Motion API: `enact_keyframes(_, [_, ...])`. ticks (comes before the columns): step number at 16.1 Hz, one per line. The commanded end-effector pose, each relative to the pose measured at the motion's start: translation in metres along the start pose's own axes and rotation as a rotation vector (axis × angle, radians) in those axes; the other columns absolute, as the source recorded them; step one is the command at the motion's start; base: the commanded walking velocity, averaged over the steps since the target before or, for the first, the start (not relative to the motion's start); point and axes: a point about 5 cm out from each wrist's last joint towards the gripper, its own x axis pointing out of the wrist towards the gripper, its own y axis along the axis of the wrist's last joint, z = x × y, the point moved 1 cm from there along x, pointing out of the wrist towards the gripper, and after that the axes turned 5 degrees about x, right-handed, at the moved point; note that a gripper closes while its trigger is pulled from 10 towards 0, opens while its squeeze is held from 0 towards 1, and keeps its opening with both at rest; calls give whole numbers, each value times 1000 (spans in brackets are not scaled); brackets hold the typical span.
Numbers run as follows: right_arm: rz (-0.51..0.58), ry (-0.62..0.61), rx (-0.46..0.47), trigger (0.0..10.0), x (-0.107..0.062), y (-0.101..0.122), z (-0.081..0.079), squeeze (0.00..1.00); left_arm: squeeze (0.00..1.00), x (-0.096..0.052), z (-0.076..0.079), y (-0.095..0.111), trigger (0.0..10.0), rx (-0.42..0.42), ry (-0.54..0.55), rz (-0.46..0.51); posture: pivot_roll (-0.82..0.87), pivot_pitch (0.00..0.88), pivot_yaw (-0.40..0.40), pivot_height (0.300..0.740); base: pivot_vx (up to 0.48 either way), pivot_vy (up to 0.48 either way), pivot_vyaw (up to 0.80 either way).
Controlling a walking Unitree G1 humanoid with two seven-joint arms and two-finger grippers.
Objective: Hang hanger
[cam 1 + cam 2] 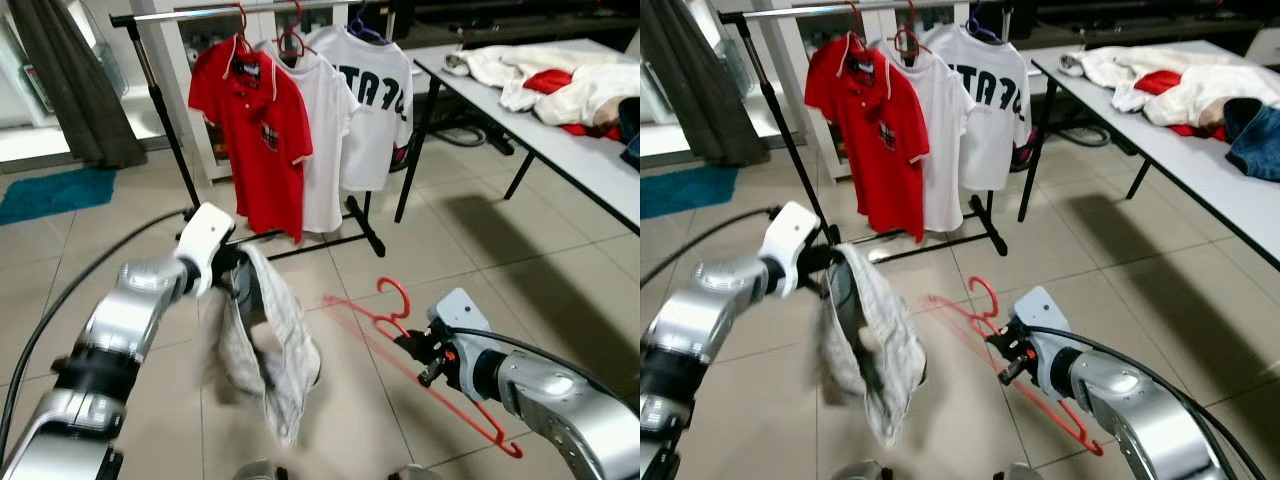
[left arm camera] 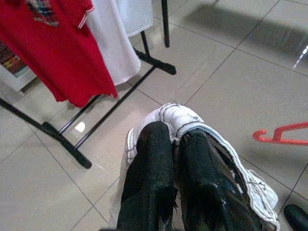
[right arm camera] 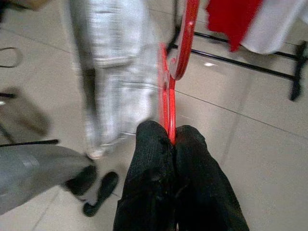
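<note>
Short of the clothes rack (image 1: 160, 110), on the tiled floor side of it, I am holding both pieces of the job. My right gripper (image 1: 425, 352) is clamping together on the red hanger (image 1: 420, 375), fingers pinched on its shoulder bar just below the hook; in the right wrist view the hook is curling up past the fingertips toward the rack. The hanger's long axis is running slantwise, one arm reaching down toward me, the other reaching across toward the white garment (image 1: 262, 345), not yet touching it. My left gripper (image 2: 175, 144) is closing on that garment's upper edge, letting the rest dangle, blurred with swing. The garment is hanging beside the hanger's far arm, nearer the rack than the hanger is. Three shirts are already hanging on the rack bar; the red polo (image 1: 250, 125) is nearest. Judgement: hanger tip is needing to enter the garment's opening before anything is going on the bar.
</note>
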Motion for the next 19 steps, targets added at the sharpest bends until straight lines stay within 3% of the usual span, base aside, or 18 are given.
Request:
enact_keyframes(1, [12, 44, -16, 10000, -6, 10, -6, 0, 0, 2, -7, 18, 0, 47, 5, 48, -79, 0, 89, 705, 0, 0, 0])
enact_keyframes(9, [-6, 171, -20, 10000, -9, 20, -23, 0, 0, 18, -18, 41, 0, 56, 10, 51, -69, 0, 87, 705, 0, 0, 0])
enact_keyframes(15, [-21, 245, -17, 10000, 3, 23, -35, 0, 0, 28, -11, 48, 0, 57, -14, 54, -64, 0, 69, 705, 0, 0, 0])
enact_keyframes(17, [-40, 239, -27, 10000, 7, 23, -36, 0, 0, 28, -11, 48, 0, 61, -24, 56, -70, 0, 70, 705, 0, 0, 0])
enact_keyframes(19, [-60, 143, -7, 10000, 19, 19, -24, 0, 0, 26, -6, 52, 0, 71, -65, 73, -73, 0, 72, 705, 0, 0, 0])
